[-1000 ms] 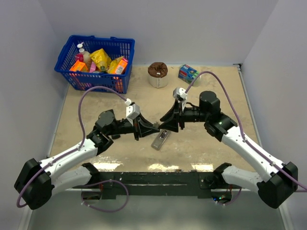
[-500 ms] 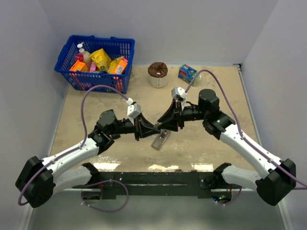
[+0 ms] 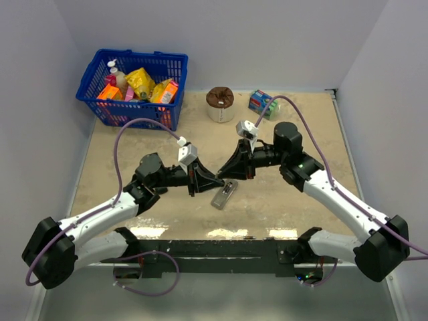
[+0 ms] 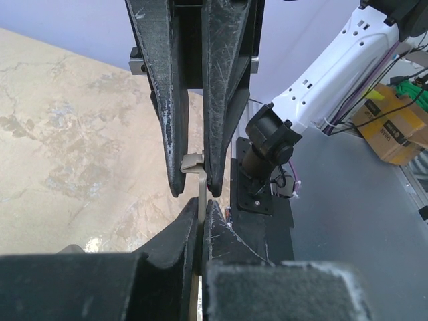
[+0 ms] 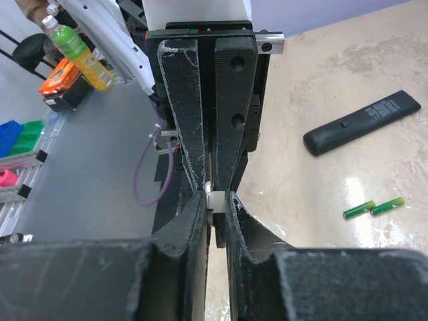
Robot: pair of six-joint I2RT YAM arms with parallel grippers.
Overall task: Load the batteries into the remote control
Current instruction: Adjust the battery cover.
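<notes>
The remote control (image 3: 224, 194) lies grey back up on the table, just below where the two grippers meet. My left gripper (image 3: 216, 178) (image 4: 200, 210) is shut on a thin white cover plate (image 4: 200, 190), seen edge-on and held above the table. My right gripper (image 3: 229, 174) (image 5: 215, 200) faces it tip to tip. Its fingers are closed on the plate's small white clip end (image 5: 216, 198). I can make out the batteries in my right wrist view.
A slim black remote (image 5: 362, 123) and two small green batteries (image 5: 374, 207) lie on the table. At the back stand a blue basket (image 3: 134, 85) of groceries, a brown-topped roll (image 3: 220, 103) and a small box (image 3: 263, 103).
My right gripper's fingers have closed in on the end of the plate, and that arm has shifted slightly left. The left arm has held still.
</notes>
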